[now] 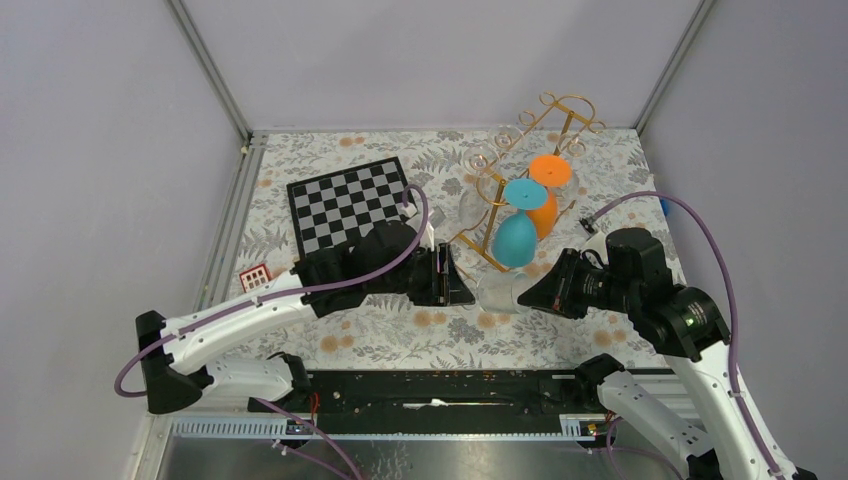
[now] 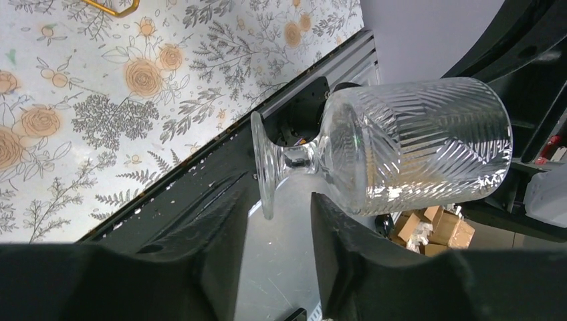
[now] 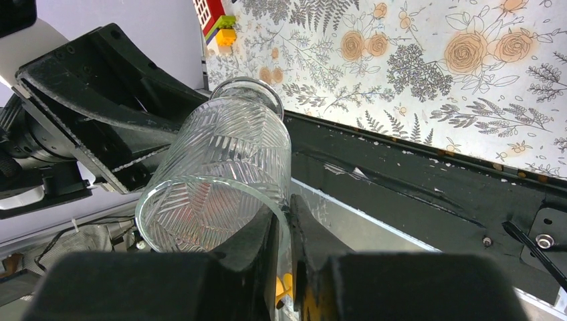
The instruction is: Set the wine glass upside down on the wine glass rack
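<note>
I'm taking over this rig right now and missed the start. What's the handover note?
Right gripper: shut on the glass rim; glass sideways, in the air.
Left gripper: open, jaws either side of the stem, no grip yet.
Rack: far side, teal glass and orange glass hang there.
Done: glass picked up.
Left: probably hand over by the stem, then hang it upside down on the rack.

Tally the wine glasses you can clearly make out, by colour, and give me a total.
Clear: 1, the wine glass, pinched at its rim by the right gripper
Teal: 1, the teal glass, hanging on the wine glass rack
Orange: 1, the orange glass, hanging on the same rack
Total: 3
A faint clear shape left of the rack might be a fourth; I cannot tell.
</note>
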Controlling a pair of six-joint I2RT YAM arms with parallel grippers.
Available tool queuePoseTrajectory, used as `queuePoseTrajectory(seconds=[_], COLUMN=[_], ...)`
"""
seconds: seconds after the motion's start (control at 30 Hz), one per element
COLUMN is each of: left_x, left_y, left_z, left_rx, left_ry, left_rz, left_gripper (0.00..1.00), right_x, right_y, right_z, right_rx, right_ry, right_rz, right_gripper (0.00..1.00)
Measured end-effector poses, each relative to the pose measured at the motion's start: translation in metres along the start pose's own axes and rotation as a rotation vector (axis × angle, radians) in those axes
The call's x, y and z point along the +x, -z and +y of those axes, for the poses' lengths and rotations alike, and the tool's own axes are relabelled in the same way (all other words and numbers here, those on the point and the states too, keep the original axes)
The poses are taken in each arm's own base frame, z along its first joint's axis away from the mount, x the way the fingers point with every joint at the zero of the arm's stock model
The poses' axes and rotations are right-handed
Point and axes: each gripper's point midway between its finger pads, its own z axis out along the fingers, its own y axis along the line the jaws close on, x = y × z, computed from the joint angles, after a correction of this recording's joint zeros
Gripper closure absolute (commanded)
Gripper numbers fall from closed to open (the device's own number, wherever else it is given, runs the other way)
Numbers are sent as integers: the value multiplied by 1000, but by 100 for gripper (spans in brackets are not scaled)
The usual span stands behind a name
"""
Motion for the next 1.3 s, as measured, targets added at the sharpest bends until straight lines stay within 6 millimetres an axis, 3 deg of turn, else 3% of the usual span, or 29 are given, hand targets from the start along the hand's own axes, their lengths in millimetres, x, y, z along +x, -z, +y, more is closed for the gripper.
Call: queuePoseTrajectory(seconds=[0.2, 0.37, 0.57, 0.63, 0.67, 0.7, 0.73, 1.0, 1.3], left_x=[-4, -3, -2, -2, -2, -2, -2, -4, -16], left_y=[-9, -12, -10, -11, -10, -11, -11, -8, 14], left_z=[-4, -2, -2, -2, -2, -2, -2, 3, 19], left_rx=[16, 11, 24, 29, 30, 33, 33, 19, -26], left_ry=[10, 18, 31, 34, 36, 38, 40, 43, 9], left_rz=[-11, -7, -13, -17, -18, -20, -23, -50, -157], left_gripper=[77, 100, 100, 100, 100, 100, 100, 100, 100], right_x=[0, -1, -4, -4, -4, -4, -4, -5, 2], right_y=[2, 2, 2, 2, 2, 2, 2, 5, 30], right_z=[2, 1, -2, -1, -1, -1, 1, 6, 14], right_rx=[-7, -1, 12, 10, 11, 11, 0, -27, -123], right_ry=[-6, -3, 1, 2, 2, 2, -2, 19, 111], right_rz=[-6, -16, -29, -31, -31, -30, -27, -49, -129], right_gripper=[100, 100, 91, 76, 31, 4, 1, 0, 0])
